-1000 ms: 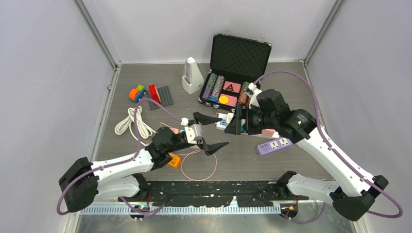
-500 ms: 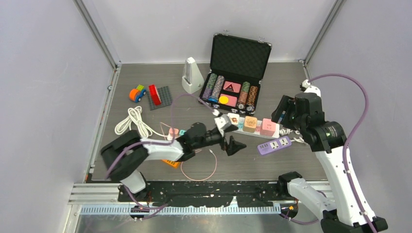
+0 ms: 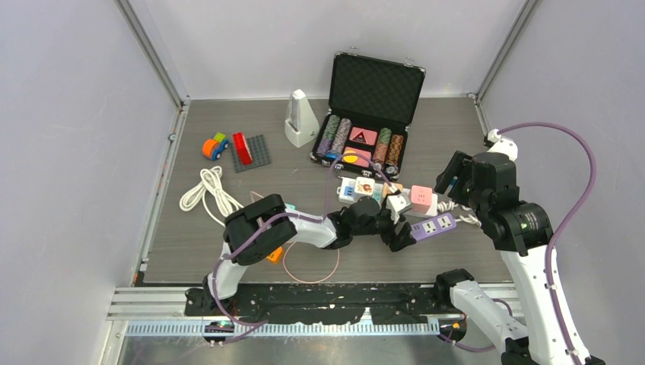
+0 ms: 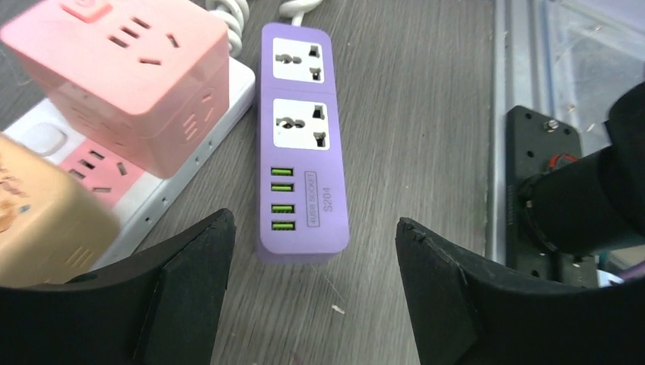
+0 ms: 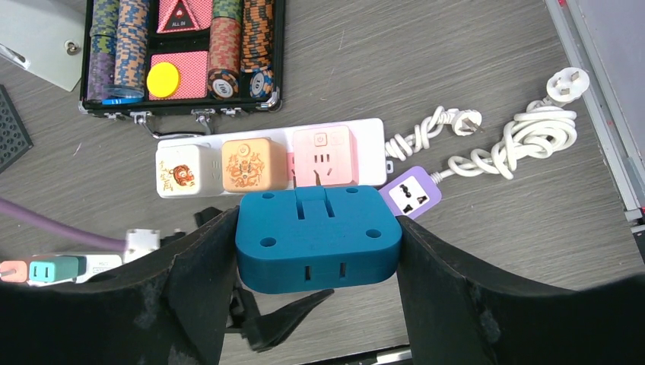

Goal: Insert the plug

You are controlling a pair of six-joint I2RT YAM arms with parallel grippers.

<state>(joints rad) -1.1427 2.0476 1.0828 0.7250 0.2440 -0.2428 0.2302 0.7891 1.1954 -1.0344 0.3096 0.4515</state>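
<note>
We judge this to be the approach step: the plug is in hand but not yet at a socket. The right end effector (image 5: 316, 220) is clamped on the blue plug (image 5: 318, 255), held above the desk (image 3: 228, 152) at about 3 o'clock in the overhead view. Its wrist camera looks down over the white power strip (image 5: 371, 148).

The left end effector (image 4: 313, 228) reaches across to about 4 o'clock. Its fingers are apart and straddle the near end of the purple power strip (image 4: 300, 163) without touching it. The purple strip lies just beside the white one, at its 4 o'clock, and its two large sockets are free.

Next, we would expect the left fingers to close on the purple strip and steady it. The right arm then has to bring the plug down square over one socket — any tilt and the pins will likely jam. Which face of the plug carries the pins we cannot tell.
</note>
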